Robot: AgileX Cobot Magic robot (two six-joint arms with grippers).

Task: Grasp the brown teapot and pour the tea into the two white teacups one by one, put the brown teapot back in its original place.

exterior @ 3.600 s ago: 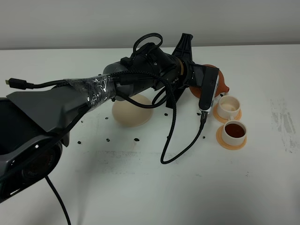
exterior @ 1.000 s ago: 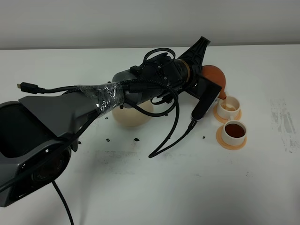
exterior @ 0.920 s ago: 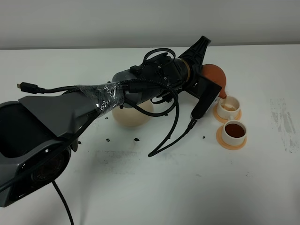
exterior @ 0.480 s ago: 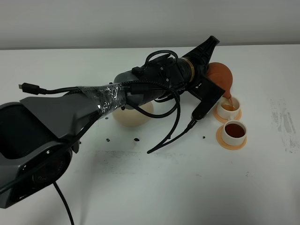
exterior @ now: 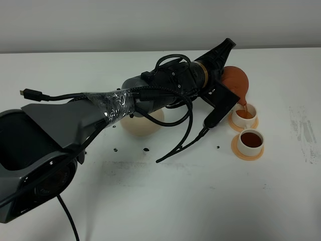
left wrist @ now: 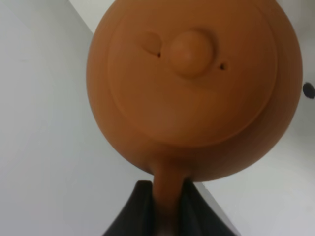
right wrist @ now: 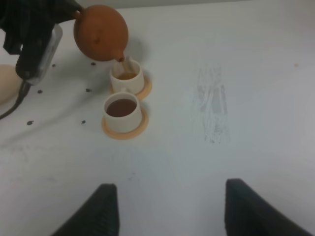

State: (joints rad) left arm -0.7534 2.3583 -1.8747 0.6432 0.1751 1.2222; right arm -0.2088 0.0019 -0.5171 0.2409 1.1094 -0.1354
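White tabletop [exterior: 165, 201], pale wall behind.
Left arm [exterior: 150, 93]: stretched across toward the right side, cables looping beneath it.
Left gripper [left wrist: 165, 199]: pinched tight on the loop handle of the brown teapot [exterior: 236, 80]. The pot hangs tipped, spout down, over the far teacup [exterior: 244, 113], with tea streaming in.
Near teacup [exterior: 250, 140]: full of dark tea, on an orange coaster [exterior: 235, 147].
Cream saucer [exterior: 143, 126]: partly hidden under the arm.
Right gripper [right wrist: 171, 196]: fingers spread wide, holding nothing.

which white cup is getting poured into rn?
The far teacup, under the spout of the tilted brown teapot; the near teacup already holds dark tea.
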